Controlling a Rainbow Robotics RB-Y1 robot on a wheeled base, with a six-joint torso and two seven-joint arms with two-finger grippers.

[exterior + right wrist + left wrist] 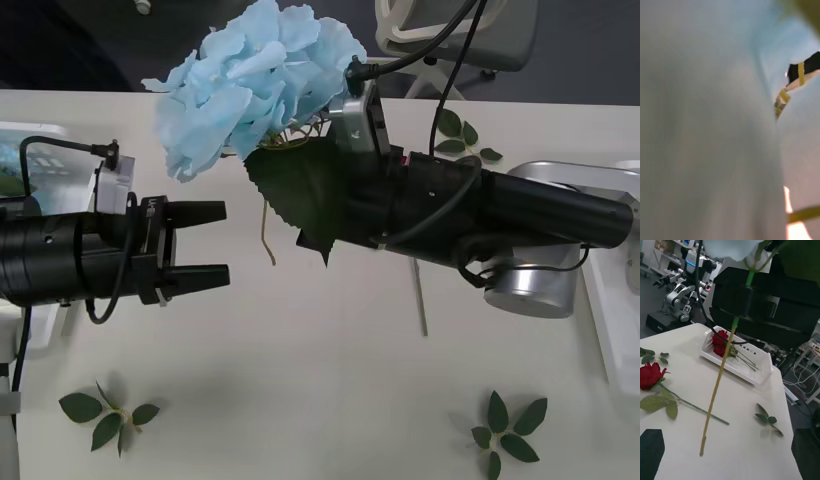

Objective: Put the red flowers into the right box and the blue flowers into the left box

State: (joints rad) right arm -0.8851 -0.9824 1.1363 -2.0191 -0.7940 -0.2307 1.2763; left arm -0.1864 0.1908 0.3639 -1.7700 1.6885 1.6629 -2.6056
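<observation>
A robotics lab: another robot arm stands on a base behind the white table, beside shelving, cables and office chairs.

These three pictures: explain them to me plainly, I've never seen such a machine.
A two-armed robot sorts artificial flowers at a white table. The front view looks down from above its arms. The right gripper holds up a fluffy pale-blue hydrangea by its long, mostly tan stem; the black left gripper waits open beside it. The other two pictures come from cameras on the wrists. The right wrist view is pressed against pale petals. The left wrist view shows a loose red rose lying on the table and a shallow white plastic tray already containing red roses. Loose green leaf sprigs lie about.
</observation>
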